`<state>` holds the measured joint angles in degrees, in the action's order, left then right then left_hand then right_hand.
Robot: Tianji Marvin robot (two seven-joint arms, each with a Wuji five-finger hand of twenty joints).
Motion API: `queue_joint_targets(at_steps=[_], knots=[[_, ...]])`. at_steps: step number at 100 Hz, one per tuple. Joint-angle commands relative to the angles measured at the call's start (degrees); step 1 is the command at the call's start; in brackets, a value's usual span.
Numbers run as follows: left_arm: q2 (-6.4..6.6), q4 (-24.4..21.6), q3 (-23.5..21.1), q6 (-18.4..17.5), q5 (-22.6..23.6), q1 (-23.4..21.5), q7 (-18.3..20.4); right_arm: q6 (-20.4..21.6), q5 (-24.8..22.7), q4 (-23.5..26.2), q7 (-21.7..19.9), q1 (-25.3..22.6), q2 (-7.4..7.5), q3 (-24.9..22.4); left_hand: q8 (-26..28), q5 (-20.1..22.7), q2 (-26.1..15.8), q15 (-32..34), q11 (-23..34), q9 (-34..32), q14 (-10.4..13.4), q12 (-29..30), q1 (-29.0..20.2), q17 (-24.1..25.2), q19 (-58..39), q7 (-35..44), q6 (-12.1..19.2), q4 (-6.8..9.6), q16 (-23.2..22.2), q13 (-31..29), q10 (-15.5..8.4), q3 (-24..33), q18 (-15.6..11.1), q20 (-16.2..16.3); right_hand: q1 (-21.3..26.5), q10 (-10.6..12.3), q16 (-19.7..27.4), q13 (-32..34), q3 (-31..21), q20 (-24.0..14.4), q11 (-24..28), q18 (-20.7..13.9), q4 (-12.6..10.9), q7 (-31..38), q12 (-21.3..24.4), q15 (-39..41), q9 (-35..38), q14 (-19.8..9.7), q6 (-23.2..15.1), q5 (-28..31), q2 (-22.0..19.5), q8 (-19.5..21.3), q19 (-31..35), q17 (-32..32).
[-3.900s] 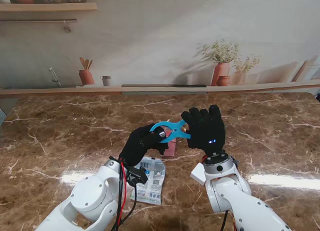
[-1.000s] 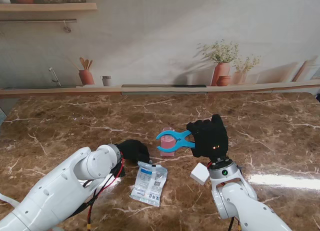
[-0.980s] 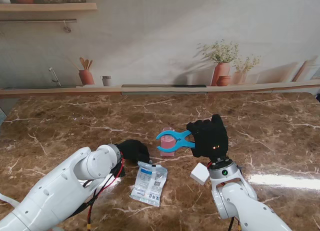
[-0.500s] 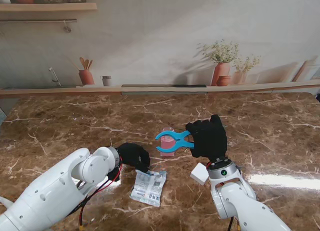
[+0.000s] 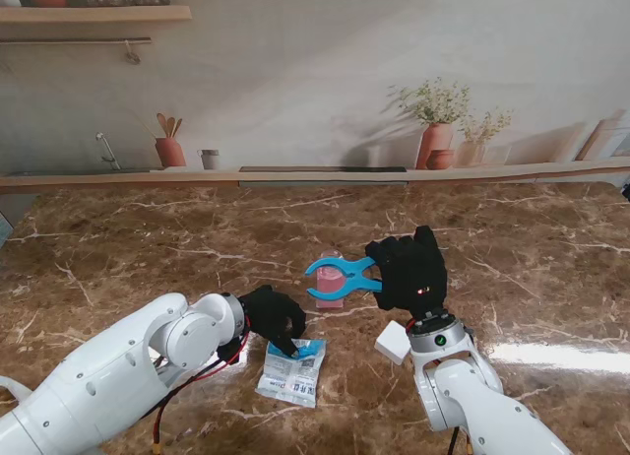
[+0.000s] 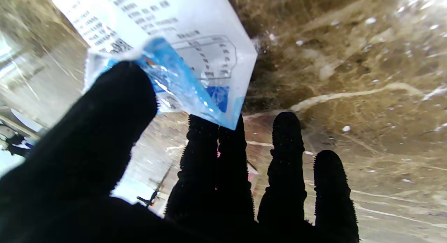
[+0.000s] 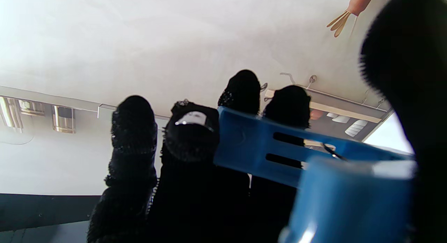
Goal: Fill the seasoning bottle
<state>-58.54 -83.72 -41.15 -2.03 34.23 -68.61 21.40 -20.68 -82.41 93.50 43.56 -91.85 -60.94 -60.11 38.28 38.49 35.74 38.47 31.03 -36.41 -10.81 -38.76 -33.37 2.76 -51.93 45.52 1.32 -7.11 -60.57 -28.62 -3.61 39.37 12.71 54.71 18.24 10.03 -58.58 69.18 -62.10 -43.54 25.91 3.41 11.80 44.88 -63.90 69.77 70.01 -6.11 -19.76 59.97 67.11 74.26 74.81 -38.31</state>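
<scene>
**L hand open around packet corner, R hand holding clip at bottle**

Left hand point(image 5: 273, 315), black glove, down on the marble table point(image 5: 148, 248), nearer to me than the bottle and to its left. Thumb and first fingers point(image 6: 204, 155) still open around a corner of the seasoning packet point(image 5: 291, 370); corner w/ blue print lifted off the surface in the left wrist view point(image 6: 181, 54), rest of packet lying flat, white w/ small black text and a QR-type code. Other two fingers straight, close together, not on the packet.

Right hand point(image 5: 409, 270) raised above table, back of glove facing me, small red light on it. Closed round the handles of a blue clip point(image 5: 340, 274); thumb on one side, four fingers point(image 7: 134, 131) on the other per right wrist view, clip handle point(image 7: 265, 148) crossing in front of them. Clip's curved ends pointing left, standing apart, either side of the top of the pink seasoning bottle point(image 5: 332, 288). Touching bottle or just beside it: cannot tell.

Bottle upright on table about mid-view, between the two hands, right hand nearer to it. Packet well nearer to me than bottle, apart from it.

White block point(image 5: 393, 342) on the table, beside the right arm. Far edge: ledge w/ terracotta pots point(image 5: 436, 145) and plants.
</scene>
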Motion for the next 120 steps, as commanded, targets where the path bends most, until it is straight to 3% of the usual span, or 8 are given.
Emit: queue_joint_targets(at_steps=[1,13,27,50,78,90,100,120], knots=[[0.35,3.92,2.31,0.13,0.52,-2.06,2.23,-0.51,0.27,-0.32,-0.43,-0.20,-0.16,0.00,3.28,-0.21,3.17,-12.78,-6.13,1.29,0.75,4.80,-1.67,1.30,1.14,3.80,-0.38,-2.19,10.11,3.60,5.68,2.74,-1.85,1.07,7.78,7.13,-1.08,-0.01,-4.68,-1.87,37.22,0.49,-2.58,29.25,-5.02,-1.28,11.43,-5.91,-12.41,13.65,-10.14,8.42,-0.39,0.69],[0.43,4.40,3.06,-0.40,1.02,-1.81,2.05,-0.70,0.15,-0.28,-0.39,-0.29,-0.15,-0.10,5.01,2.29,3.86,-12.21,-5.10,0.41,0.85,4.02,-12.89,1.32,0.26,13.37,3.60,-4.43,10.06,3.39,5.71,-2.30,-3.21,1.19,7.77,7.16,-1.03,-0.05,-4.49,-1.87,37.11,0.50,-2.61,29.23,-5.09,-1.37,11.34,-5.92,-12.45,13.48,-10.34,8.57,-0.45,0.76],[0.54,4.42,3.21,-0.73,1.09,-1.76,2.25,-0.82,0.09,-0.22,-0.46,-0.29,-0.16,-0.20,8.26,2.63,3.50,-11.71,-6.28,-3.79,0.61,5.54,-12.68,1.72,0.56,15.60,5.80,-4.64,10.29,1.75,6.85,1.39,-3.56,0.62,7.83,7.17,-0.98,-0.11,-4.32,-1.88,37.03,0.50,-2.66,29.20,-5.18,-1.44,11.32,-5.92,-12.45,13.46,-10.61,8.70,-0.48,0.76],[0.24,4.64,2.03,-1.14,-0.65,-2.84,1.66,-0.60,0.03,-0.31,-0.58,-0.25,-0.09,-0.11,19.64,5.65,0.54,-3.97,-12.94,-35.78,1.00,6.71,-12.46,-7.29,-9.04,20.77,12.32,-3.66,10.96,-20.29,4.27,9.84,-3.57,2.77,7.94,7.19,-0.91,0.01,-4.27,-1.94,36.92,0.53,-2.76,29.15,-5.32,-1.47,11.28,-5.95,-12.45,13.43,-10.56,8.87,-0.42,0.67],[-1.05,4.63,-2.27,-4.16,0.42,-6.84,-5.23,1.64,-0.87,0.62,-3.49,-1.48,0.48,-0.17,21.08,0.26,2.65,-3.15,-15.68,-37.96,1.51,1.42,-13.78,-12.24,-13.84,20.60,12.88,-3.89,13.28,-25.96,1.23,12.23,-5.30,0.77,8.24,6.57,-1.11,1.54,-7.31,-2.45,38.42,1.26,-2.88,29.83,-5.91,-0.23,11.99,-5.41,-11.73,14.60,-7.55,9.42,0.85,-0.36],[-1.36,4.43,-3.09,-4.62,0.66,-7.73,-6.80,2.81,-1.25,1.24,-6.05,-2.53,0.77,-0.52,4.95,-5.79,3.57,-2.51,-16.04,-38.12,2.66,3.91,-12.21,-14.75,-15.75,9.33,7.35,-4.45,15.35,-28.71,-0.55,14.00,-7.65,-0.48,8.26,5.98,-1.18,2.05,-9.02,-2.67,39.53,2.00,-2.68,30.70,-5.59,0.29,12.05,-4.79,-11.00,14.81,-5.74,9.21,1.71,-0.63],[-1.51,4.23,-3.76,-5.61,0.52,-8.39,-7.68,4.04,-1.71,2.25,-9.20,-3.73,1.04,-1.06,-18.76,5.89,2.94,-1.50,-14.75,-37.66,2.25,2.12,-13.04,-15.05,-16.44,7.77,4.70,-4.53,15.70,-29.75,0.70,13.97,-8.35,-1.58,8.28,5.45,-1.21,2.57,-10.61,-2.76,40.57,2.62,-2.40,31.57,-5.15,0.78,12.13,-4.22,-10.40,14.97,-4.03,8.79,2.45,-0.75],[-2.32,4.31,-5.60,-7.07,0.98,-9.99,-11.94,6.27,-2.63,4.87,-17.70,-6.08,1.47,-2.50,-16.48,15.18,3.28,0.59,-14.79,-38.74,0.52,-4.41,-12.76,-15.53,-17.10,12.98,13.42,-5.62,13.86,-30.56,2.86,17.12,-8.73,-1.43,8.61,4.62,-1.30,3.40,-12.87,-2.83,42.42,3.64,-2.15,33.05,-4.53,1.63,12.24,-3.34,-9.28,15.24,-1.69,8.06,3.68,-1.07]])
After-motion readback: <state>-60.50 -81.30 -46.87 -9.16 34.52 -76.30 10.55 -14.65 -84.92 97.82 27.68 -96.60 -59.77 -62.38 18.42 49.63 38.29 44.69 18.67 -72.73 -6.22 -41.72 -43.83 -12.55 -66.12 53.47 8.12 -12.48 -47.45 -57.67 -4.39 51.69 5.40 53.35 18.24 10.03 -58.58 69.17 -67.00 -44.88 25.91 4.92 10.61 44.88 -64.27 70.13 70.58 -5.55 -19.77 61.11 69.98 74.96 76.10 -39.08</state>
